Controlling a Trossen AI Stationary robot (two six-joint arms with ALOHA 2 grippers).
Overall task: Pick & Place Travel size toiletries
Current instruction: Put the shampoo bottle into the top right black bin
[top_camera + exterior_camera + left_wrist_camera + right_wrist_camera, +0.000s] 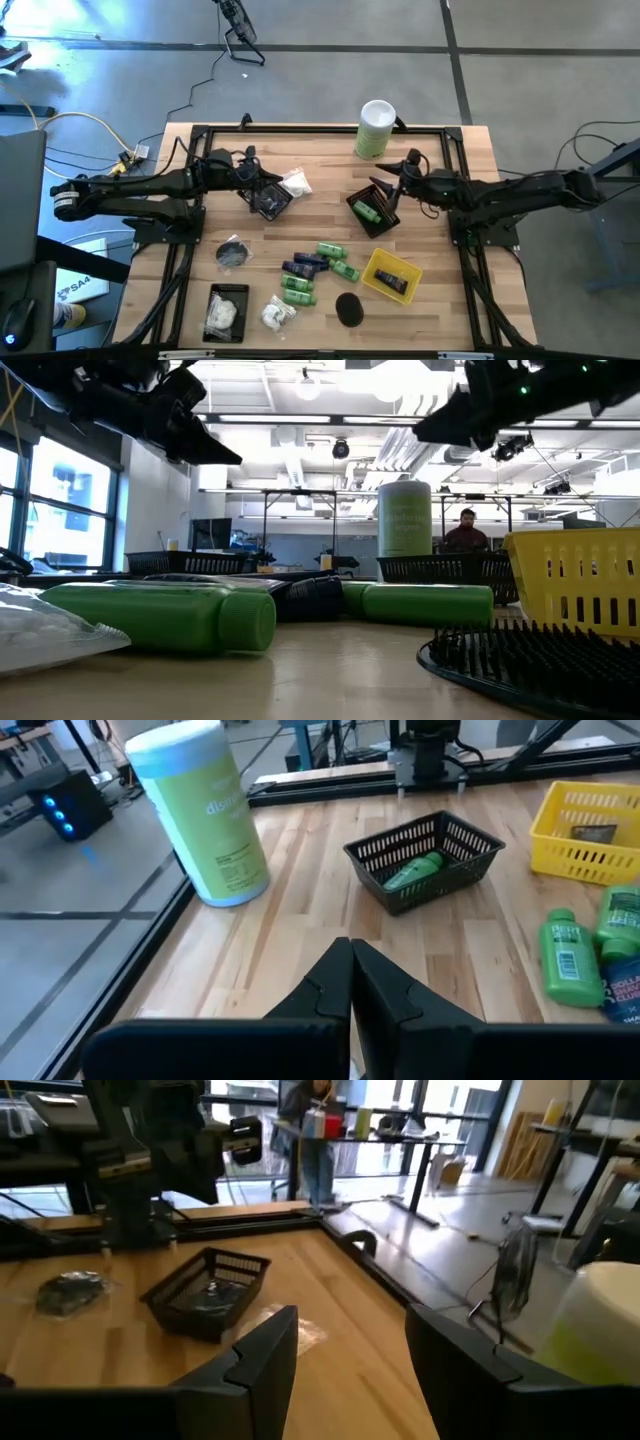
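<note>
- Wooden counter, pale planks inside a black frame, carries the whole spread of travel toiletries.
- Green little bottles lie near the middle of the counter, with more of them just toward the near edge, all on their sides.
- Dark navy tubes sit between those two green groups, touching or nearly touching them.
- One flat black disc rests near the front edge; a second black disc lies further left.
- A white crinkly packet lies at the front, beside a black tray that holds another packet.
- A third white packet lies by the left arm, just beside a small black basket.
- The yellow basket holds a dark item (I can't tell which kind).
- The right-hand black basket has one green bottle lying inside it.
- A tall white-and-green canister stands upright at the back edge.
- The left tool hangs over the small black basket, its fingers pressed together with nothing between them.
- The right tool hovers over the far edge of the basket with the green bottle; its fingers stand well apart and hold nothing.
- A person sits far off in the room behind.
</note>
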